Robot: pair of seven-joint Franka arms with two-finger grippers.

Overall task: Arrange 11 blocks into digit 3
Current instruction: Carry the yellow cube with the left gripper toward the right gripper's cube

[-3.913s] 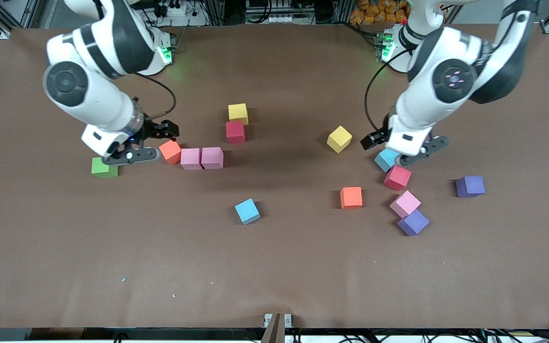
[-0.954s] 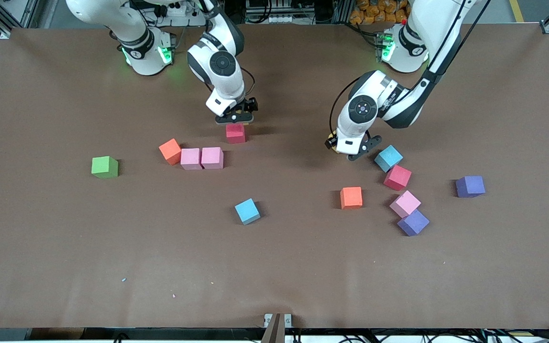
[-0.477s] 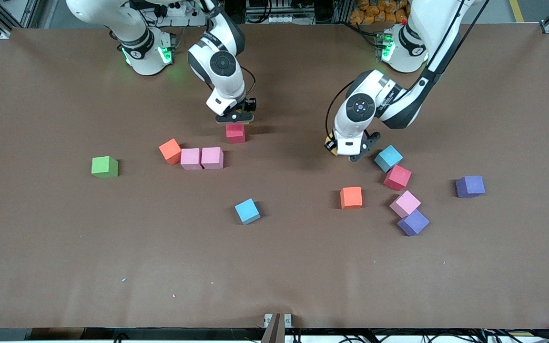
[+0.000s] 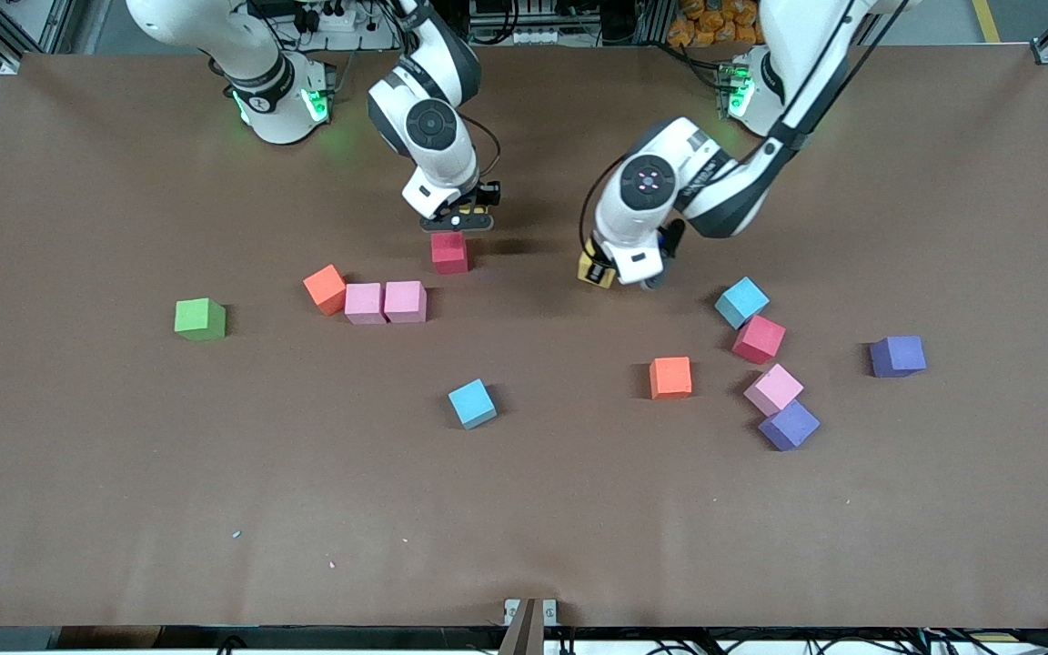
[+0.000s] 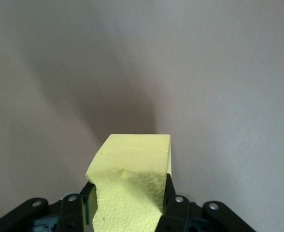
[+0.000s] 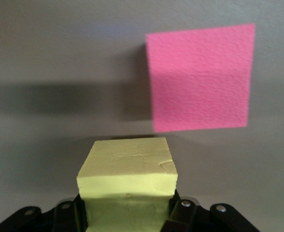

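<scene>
In the upper middle of the front view, the right gripper clamps one yellow cube close by the red cube while the left gripper pinches the other yellow cube nearby, so a low carry could knock that red cube askew.

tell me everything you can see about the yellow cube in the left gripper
The yellow cube is pale, matte and foam-like, with a grainy face and small dents on top. The left gripper is shut on it, one finger on each side, and holds it over bare table between the two red cubes. Nothing else touches it.
</scene>
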